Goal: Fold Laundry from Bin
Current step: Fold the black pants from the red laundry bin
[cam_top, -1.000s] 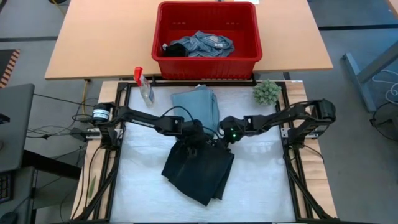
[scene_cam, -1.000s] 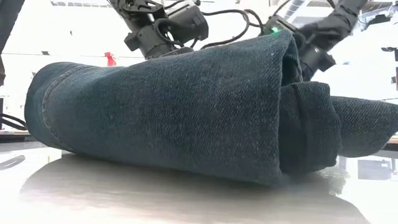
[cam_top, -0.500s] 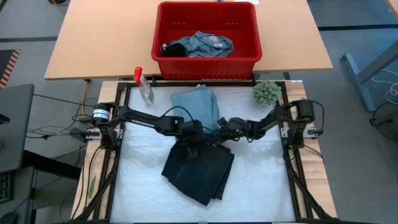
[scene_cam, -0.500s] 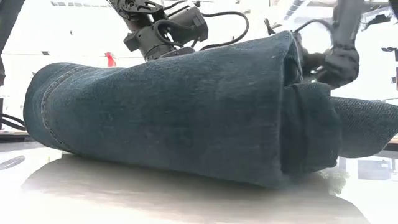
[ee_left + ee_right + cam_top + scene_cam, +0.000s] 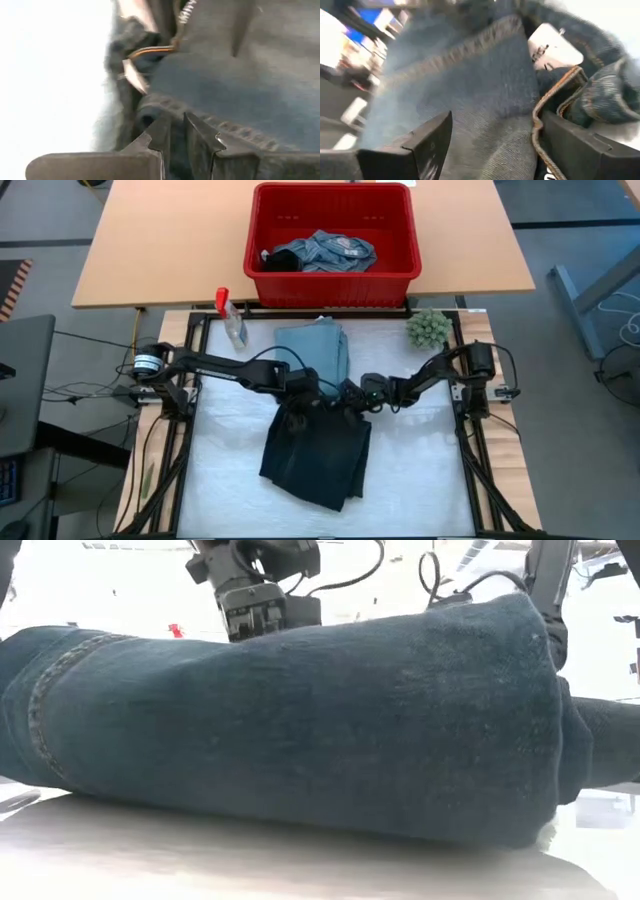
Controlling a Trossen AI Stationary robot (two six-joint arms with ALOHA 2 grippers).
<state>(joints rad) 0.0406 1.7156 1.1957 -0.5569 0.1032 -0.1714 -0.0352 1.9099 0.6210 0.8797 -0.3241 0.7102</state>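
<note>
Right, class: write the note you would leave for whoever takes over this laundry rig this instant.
Left gripper: shut on the dark jeans, at their top edge.
Right gripper: open, its fingers either side of the same edge, not gripping.
Jeans lie bunched mid-mat, not neatly folded.
Light blue garment lies folded behind them.
Red bin holds more laundry.
Left: finish the jeans, then empty the bin.

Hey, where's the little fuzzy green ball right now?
In the high view, the fuzzy green ball sits at the far right corner of the white work mat, just in front of the red bin and beyond the right arm.
</note>
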